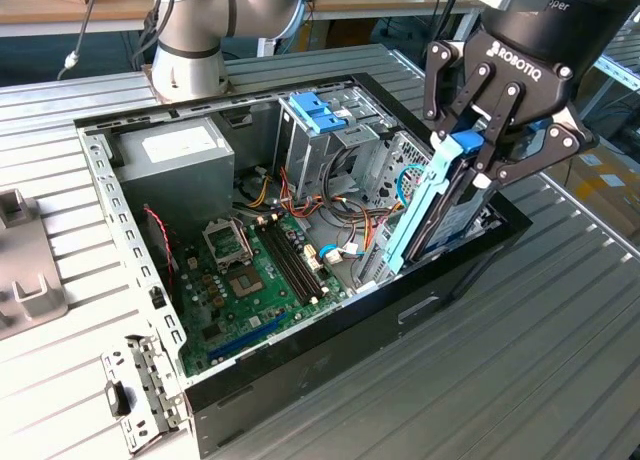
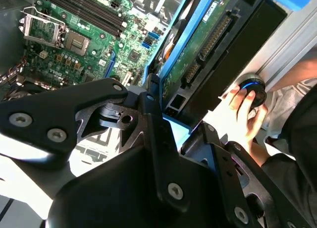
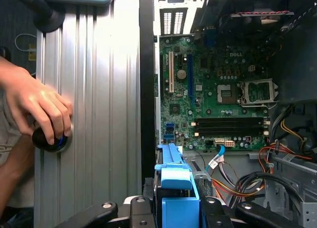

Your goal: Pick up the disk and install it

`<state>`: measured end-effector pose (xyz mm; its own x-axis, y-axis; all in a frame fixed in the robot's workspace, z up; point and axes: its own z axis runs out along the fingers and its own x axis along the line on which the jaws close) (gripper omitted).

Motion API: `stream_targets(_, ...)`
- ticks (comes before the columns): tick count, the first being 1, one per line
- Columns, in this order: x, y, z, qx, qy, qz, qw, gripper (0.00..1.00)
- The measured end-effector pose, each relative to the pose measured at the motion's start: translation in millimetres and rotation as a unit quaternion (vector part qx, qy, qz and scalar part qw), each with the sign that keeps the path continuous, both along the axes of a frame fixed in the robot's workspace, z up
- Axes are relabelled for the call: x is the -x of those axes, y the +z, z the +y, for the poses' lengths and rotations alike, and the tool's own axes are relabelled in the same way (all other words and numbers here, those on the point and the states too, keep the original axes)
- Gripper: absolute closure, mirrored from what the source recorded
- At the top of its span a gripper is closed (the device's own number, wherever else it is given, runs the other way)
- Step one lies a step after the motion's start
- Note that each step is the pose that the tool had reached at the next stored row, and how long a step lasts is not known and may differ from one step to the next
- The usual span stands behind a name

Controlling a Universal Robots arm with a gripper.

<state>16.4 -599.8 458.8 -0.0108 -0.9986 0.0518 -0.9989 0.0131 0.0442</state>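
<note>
End effector [image 1: 478, 162] clamping tilted disk [image 1: 447, 205]

Black claw [image 1: 478, 145] of angular linkage bars, studded with round silver screws and pivot pins, white lettering across its black wrist block. Behind it, pale grey arm [image 1: 205, 25] with rounded joint housings. Beside the bench, a person's hand [image 3: 37, 106], bare forearm [image 2: 292, 153].

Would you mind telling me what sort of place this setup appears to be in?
Probably a robotics lab or workshop. An open computer case lies on a ribbed metal table, the gripper holds the disk over it, and workbenches stand behind.
</note>
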Motion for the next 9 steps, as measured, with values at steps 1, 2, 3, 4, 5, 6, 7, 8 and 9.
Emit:
stream_targets(1,-0.8,0.0,-0.5,0.0000,0.000,0.0000,1.00000,0.63)
stream_targets(2,-1.4,-0.1,-0.7,0.0000,0.000,0.0000,1.00000,0.63)
stream_targets(3,-2.4,0.0,-0.7,0.0000,0.000,0.0000,1.00000,0.63)
stream_targets(4,-3.3,0.0,-0.7,0.0000,0.000,0.0000,1.00000,0.63)
stream_targets(5,-4.3,0.0,-0.8,-0.0003,0.000,0.0000,1.00000,0.63)
stream_targets(6,-5.6,0.0,-0.8,-0.0008,0.000,0.0000,1.00000,0.63)
stream_targets(7,-6.4,0.0,-0.8,-0.0015,0.000,0.0000,1.00000,0.63)
stream_targets(8,-7.7,-0.1,-0.8,-0.0035,0.000,0.0000,0.99999,0.63)
stream_targets(9,-8.5,0.0,-0.8,-0.0067,0.000,0.0000,0.99998,0.63)
